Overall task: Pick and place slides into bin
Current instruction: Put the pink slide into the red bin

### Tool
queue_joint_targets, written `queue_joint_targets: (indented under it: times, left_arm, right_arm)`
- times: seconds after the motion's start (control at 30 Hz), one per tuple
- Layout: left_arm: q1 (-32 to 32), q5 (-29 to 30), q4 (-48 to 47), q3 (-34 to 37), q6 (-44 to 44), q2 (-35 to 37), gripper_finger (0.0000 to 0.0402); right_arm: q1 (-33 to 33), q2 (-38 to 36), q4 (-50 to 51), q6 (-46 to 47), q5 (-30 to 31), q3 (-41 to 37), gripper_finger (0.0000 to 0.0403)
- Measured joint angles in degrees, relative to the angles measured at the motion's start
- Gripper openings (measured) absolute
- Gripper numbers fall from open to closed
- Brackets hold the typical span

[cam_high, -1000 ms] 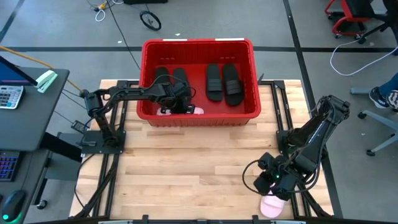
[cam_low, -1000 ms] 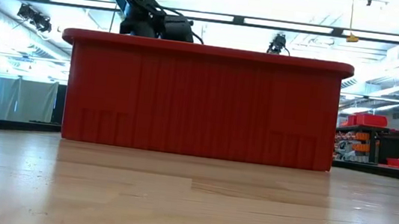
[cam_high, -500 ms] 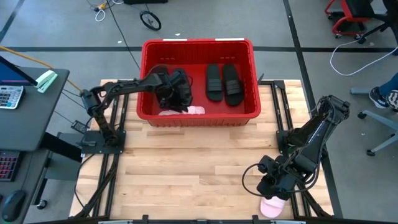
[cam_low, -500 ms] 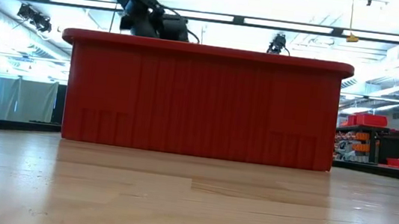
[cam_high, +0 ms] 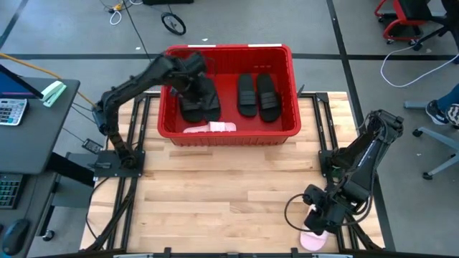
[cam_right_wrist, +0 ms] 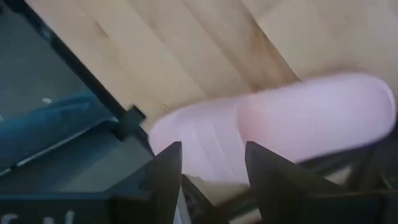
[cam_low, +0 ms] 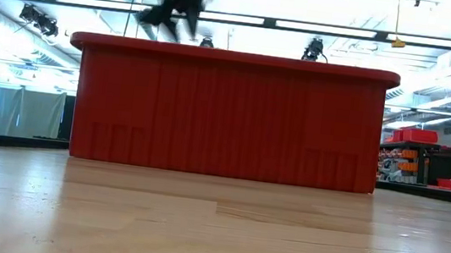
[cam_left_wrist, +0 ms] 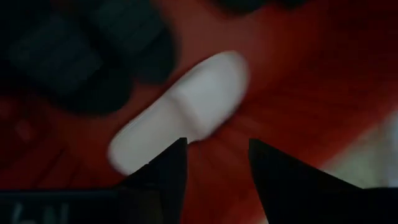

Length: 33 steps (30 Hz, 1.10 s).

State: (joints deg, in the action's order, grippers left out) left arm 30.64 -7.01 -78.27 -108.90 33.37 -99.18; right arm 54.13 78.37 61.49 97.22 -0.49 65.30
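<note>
Hovering open over the last pink slide (cam_high: pixel 313 237), right gripper (cam_high: pixel 320 218) should straddle its strap squarely; left gripper (cam_high: pixel 192 66) released above the bin (cam_high: pixel 228 51).

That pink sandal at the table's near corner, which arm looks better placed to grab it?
The right one, I'd say. The right gripper hovers open just above the pink slide at the table's near right corner. The left gripper is open too, but far off over the bin.

Two dark, jointed robot arms

The left arm (cam_high: pixel 136 82) and right arm (cam_high: pixel 358 161) were matte black, built of chunky segments, with looping black cables trailing beside them; each wrist ended in two dark, tapered fingers (cam_left_wrist: pixel 165 177).
</note>
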Motion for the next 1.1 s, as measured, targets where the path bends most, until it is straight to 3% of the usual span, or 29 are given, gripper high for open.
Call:
queue_joint_targets:
  times: [0.3,0.47,0.63,0.83,1.1]
  left_arm:
    - [-6.4,0.5,1.2,-26.1,-1.5,0.1,0.0173]
    - [-10.2,1.1,10.7,-21.6,-1.1,5.9,0.0169]
    - [-13.4,1.6,10.4,-21.0,-1.0,7.4,0.0169]
    - [-16.0,1.4,10.2,-20.9,-0.2,7.4,0.0167]
    - [-16.2,2.1,10.2,-20.9,0.5,7.3,0.0166]
  right_arm:
    - [4.4,0.0,0.2,5.6,-4.4,-3.4,0.0203]
    - [3.0,0.0,-8.0,3.1,-8.8,-13.5,0.0215]
    - [1.6,0.0,-11.5,1.2,-15.5,-19.8,0.0217]
    - [1.1,0.0,-21.6,-3.2,-17.0,-20.6,0.0217]
    - [1.1,-0.6,-21.1,-3.8,-16.4,-20.6,0.0217]
